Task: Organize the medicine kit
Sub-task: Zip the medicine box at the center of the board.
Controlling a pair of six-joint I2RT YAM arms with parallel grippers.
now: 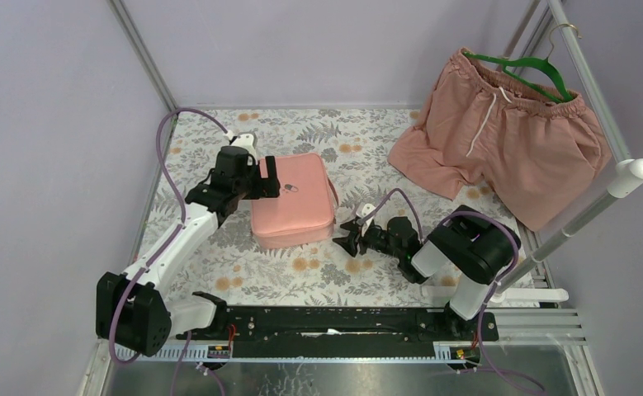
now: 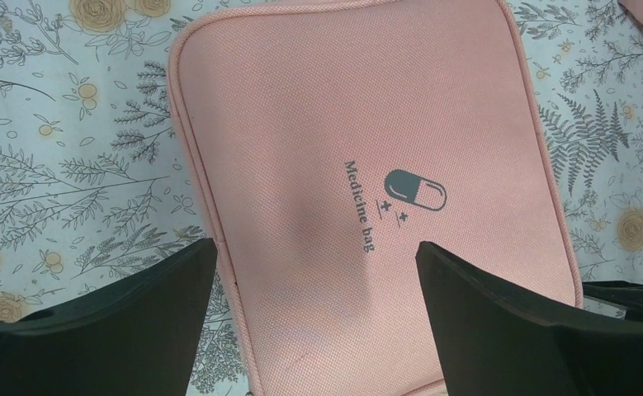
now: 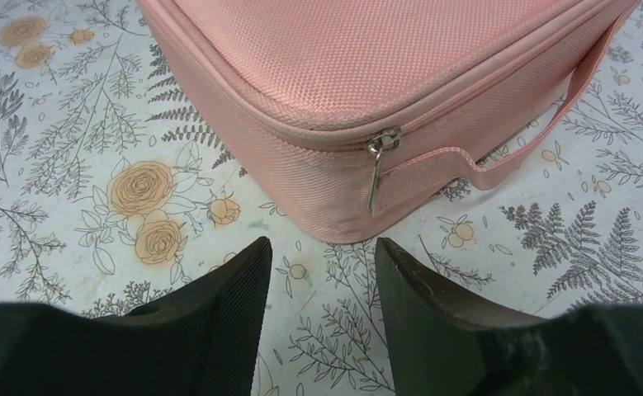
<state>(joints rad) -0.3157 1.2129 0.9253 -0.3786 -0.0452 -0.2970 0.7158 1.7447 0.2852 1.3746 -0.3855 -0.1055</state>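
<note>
The medicine kit is a pink zip case lying closed on the floral table cover, its lid with the dark pill logo facing up. My left gripper hovers over the case's left side, wide open, with the lid showing between its black fingers. My right gripper sits low on the table just off the case's near right corner. It stands open and empty, a short way from the metal zip pull and the pink side strap.
Pink drawstring shorts on a green hanger hang from the slanted frame bar at the back right. Purple walls close in the left and back sides. A black rail runs along the near edge between the arm bases.
</note>
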